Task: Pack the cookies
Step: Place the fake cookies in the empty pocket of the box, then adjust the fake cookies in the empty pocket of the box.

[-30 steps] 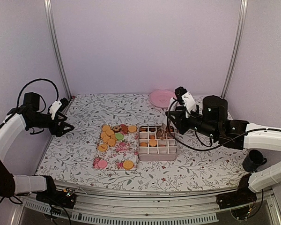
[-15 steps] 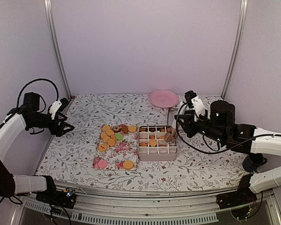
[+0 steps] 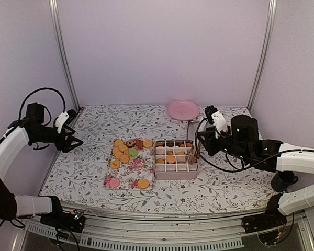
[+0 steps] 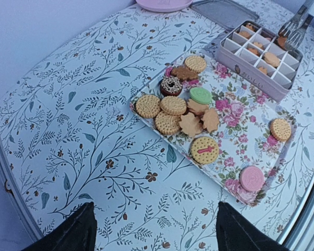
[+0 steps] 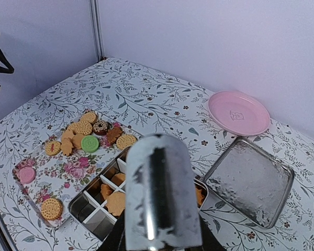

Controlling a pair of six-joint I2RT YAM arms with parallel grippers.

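Note:
Cookies [image 3: 126,149] lie loose on a floral tray [image 3: 130,177], mostly golden, with a green one [image 4: 201,95], a pink one [image 4: 251,178] and a dark ring-shaped one [image 4: 171,86]. More cookies [image 5: 115,201] fill cells of the divided box [image 3: 176,174]. My right gripper [image 3: 203,141] is shut on silver tongs [image 5: 159,193], whose tips [image 4: 297,29] hang over the box's right end. Whether they pinch a cookie is unclear. Far left of the tray, my left gripper [image 3: 76,142] is open, its fingertips [image 4: 83,227] wide apart over bare cloth.
A pink plate [image 3: 181,109] stands at the back of the table. The box's metal lid [image 5: 249,180] lies flat beside the box, toward the plate. A black cup [image 3: 282,179] sits at the right edge. Walls close in on both sides.
The right arm drew back to the right off the box, then eased left and down again with the tongs. The left arm has stayed still.

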